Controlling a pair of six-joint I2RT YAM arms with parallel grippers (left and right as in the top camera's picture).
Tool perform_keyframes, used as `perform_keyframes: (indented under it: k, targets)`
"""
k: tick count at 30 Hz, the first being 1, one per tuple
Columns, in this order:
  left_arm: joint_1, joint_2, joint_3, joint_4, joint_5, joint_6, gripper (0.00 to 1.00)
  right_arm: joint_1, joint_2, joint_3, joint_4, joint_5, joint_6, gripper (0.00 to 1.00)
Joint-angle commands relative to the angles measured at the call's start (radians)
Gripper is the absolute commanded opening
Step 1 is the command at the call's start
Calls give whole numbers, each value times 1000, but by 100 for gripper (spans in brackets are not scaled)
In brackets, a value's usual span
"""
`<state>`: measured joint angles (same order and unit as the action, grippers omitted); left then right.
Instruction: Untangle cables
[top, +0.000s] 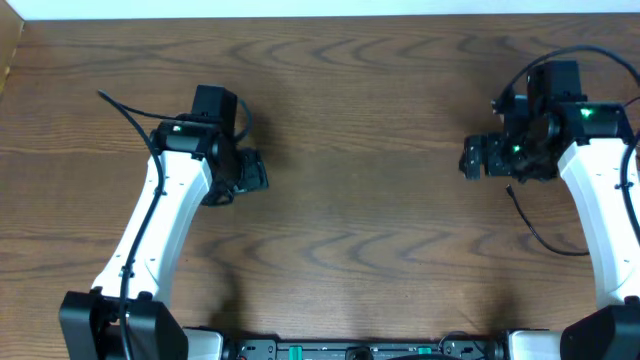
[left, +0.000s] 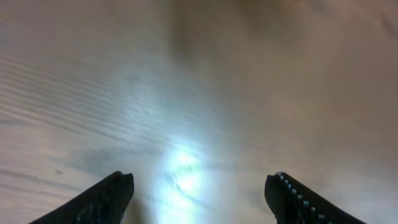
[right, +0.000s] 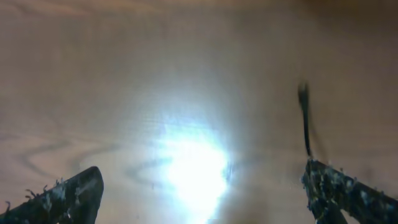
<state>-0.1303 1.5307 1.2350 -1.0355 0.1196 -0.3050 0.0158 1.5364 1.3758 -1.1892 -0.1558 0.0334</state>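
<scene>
One thin black cable (top: 540, 228) lies on the wooden table at the right, running from just below my right gripper (top: 472, 157) towards the right arm. In the right wrist view its end (right: 305, 124) lies just beyond the right finger (right: 336, 186), and my right gripper (right: 202, 180) is open with only bare wood between its fingers. Another black cable (top: 122, 112) at the far left is the left arm's own and loops above it. In its wrist view the left gripper (left: 202, 183) is open over bare table.
Thicker black cabling (top: 575, 55) loops on the right arm at the back right. The table's back edge (top: 320, 17) meets a white wall. Both arm bases stand at the front edge.
</scene>
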Motion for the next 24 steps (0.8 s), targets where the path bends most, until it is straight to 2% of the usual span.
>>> perform_keyframes:
  k: [1, 7, 13, 18, 19, 24]
  targets:
    - [15, -5, 17, -66, 146, 129, 73, 5, 3, -41, -60, 34, 82, 99]
    - [16, -5, 17, -199, 145, 129, 74, 6, -1, -128, -115, 42, 138, 99]
    - [16, -23, 8, -258, 146, 130, 74, 34, -48, -306, 7, 41, 139, 99]
    - [16, -156, -63, -155, 141, 133, 74, 92, -171, -451, 151, 53, 203, 99]
    - [16, -201, -87, -119, 127, 132, 79, 103, -203, -474, 176, 57, 209, 99]
    - [16, -461, -223, 26, 61, 132, 83, 185, -425, -571, 280, 163, 259, 99]
